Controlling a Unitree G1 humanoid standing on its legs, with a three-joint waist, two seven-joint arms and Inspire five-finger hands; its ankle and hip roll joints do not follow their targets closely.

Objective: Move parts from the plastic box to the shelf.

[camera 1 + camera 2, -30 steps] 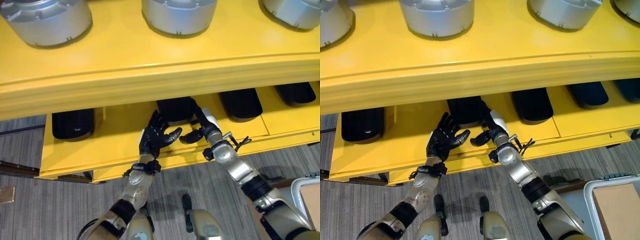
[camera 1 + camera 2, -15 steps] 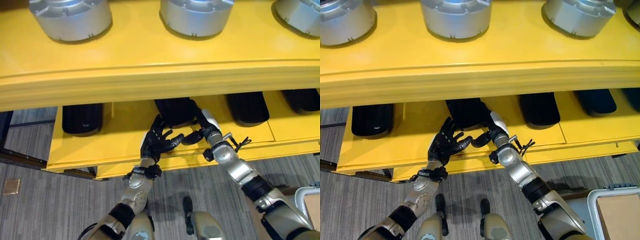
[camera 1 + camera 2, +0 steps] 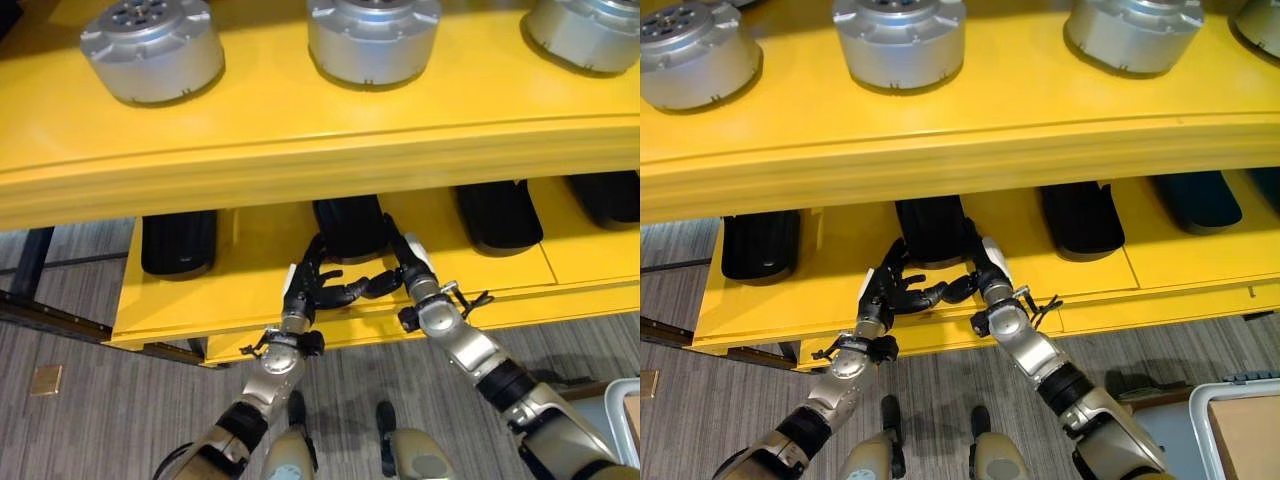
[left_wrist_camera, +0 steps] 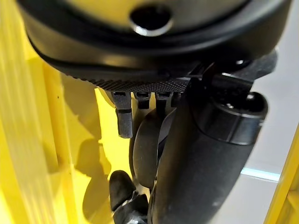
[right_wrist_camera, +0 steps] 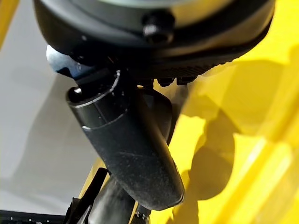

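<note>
Left eye view: both hands reach onto the lower deck of the yellow shelf [image 3: 180, 300], meeting just before a black part [image 3: 349, 225] whose long axis runs away from the robot, under the upper deck. The left hand [image 3: 305, 288] has its fingers spread and partly bent, tips toward the right hand [image 3: 400, 268], whose fingers lie along the part's right side; how tightly they curl round it I cannot tell. Other black parts sit along this deck: one at left [image 3: 179, 241], two at right [image 3: 498, 215]. Silver drums [image 3: 152, 49] stand on the upper deck.

Right eye view: the same part [image 3: 931, 228] lies straight ahead of both hands, the right the nearer. The plastic box [image 3: 1240, 432] shows at the lower right corner, well apart, a brown slab inside.

Left wrist view: the thumb [image 4: 205, 154] and fingers [image 4: 123, 116] are loose over yellow, holding nothing.

Right wrist view: the thumb [image 5: 128, 144] stands over yellow; no grip shows.

A judgement: the part seems already placed, needing at most a push inward.
</note>
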